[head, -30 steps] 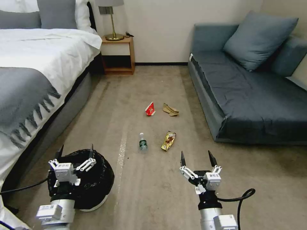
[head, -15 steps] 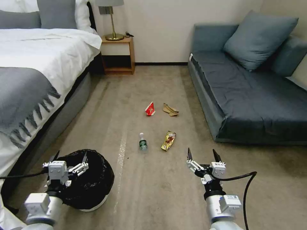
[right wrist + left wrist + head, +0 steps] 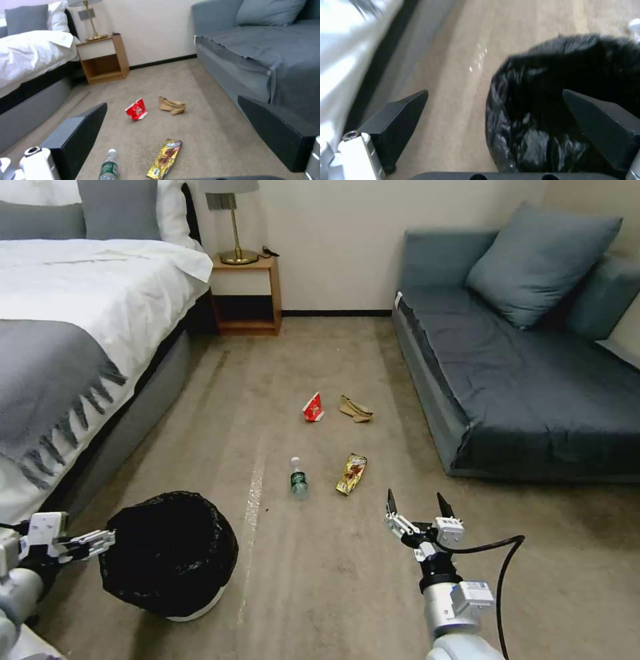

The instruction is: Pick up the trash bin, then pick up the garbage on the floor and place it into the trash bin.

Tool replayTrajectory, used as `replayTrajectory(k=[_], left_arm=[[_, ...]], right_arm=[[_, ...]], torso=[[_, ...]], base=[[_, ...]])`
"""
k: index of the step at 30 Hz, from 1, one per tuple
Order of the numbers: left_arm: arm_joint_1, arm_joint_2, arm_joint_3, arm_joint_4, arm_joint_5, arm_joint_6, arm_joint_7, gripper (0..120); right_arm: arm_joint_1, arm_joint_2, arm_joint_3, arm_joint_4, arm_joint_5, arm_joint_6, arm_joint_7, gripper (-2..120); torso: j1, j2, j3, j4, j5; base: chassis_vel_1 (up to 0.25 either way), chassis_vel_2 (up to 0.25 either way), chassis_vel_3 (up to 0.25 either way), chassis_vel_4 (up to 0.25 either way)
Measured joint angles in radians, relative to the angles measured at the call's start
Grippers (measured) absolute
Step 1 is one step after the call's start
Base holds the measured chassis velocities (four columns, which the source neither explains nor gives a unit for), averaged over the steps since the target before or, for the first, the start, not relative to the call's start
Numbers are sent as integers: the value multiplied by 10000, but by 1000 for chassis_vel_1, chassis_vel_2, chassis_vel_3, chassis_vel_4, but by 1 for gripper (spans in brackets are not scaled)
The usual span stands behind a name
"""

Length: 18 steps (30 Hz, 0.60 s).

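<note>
1. Hovering low at the near left, the left gripper [image 3: 100, 540] sits just beside the trash bin [image 3: 170, 553], on its left flank; in the left wrist view its fingers [image 3: 400, 110] are spread wide, with the bin's bagged rim [image 3: 506, 105] between them but not yet pinched.
2. The trash bin stands on the carpet [image 3: 320, 580] at the near left, close to the bed [image 3: 80, 327]. It looks light and empty; the black bag liner is soft and slippery, so the firmest hold is probably on the stiff rim under the plastic, not on loose bag folds.
3. The right gripper [image 3: 413, 507] hangs above the floor at the near right, its fingers [image 3: 80, 125] apart and holding nothing.
4. Just beyond it lie the clear bottle [image 3: 298, 477] and, to its right, the gold-brown wrapper [image 3: 351, 473]. The bottle is stiff but round and may roll; its middle suits a grip. The wrapper is flat and thin, hard to get under.
5. Farther off lie the red-white packet [image 3: 313, 407] and the crumpled tan paper [image 3: 355, 410], both light and easily crushed; their raised folds offer a hold.
6. The sofa [image 3: 533, 360] runs along the right, the nightstand [image 3: 245, 293] at the far wall.
</note>
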Motion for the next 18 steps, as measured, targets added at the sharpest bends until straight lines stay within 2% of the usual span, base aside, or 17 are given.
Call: replayTrajectory(k=[2,4,5,7,13,18], left_arm=[[-311,225,271,306,-490,117,-79,100],[-383,274,354,378,-596,120,-97,100],[-576,416,634,620,-845,123,-155,100],[-721,577,872,914,-941,122,-189,100],[-870,977,999,1654,-1320,78,-209,100],[-1097,1039,1111,2114,-1635,56,-297,100]], right_arm=[[0,-23,1,-24,42,20,3,100],[0,-26,-1,-30,46,25,3,100],[0,-30,-2,-39,52,37,3,100],[7,-21,7,-44,54,42,6,100],[-19,38,71,-45,54,60,39,100],[-21,78,67,-33,38,64,49,100]], torso=[[0,0,0,0,3],[0,0,0,-1,3],[0,0,0,-3,1],[1,0,0,-3,2],[1,0,0,-1,3],[1,0,0,0,2]], base=[[0,0,0,0],[0,0,0,0],[0,0,0,0],[0,0,0,0],[0,0,0,0],[0,0,0,0]])
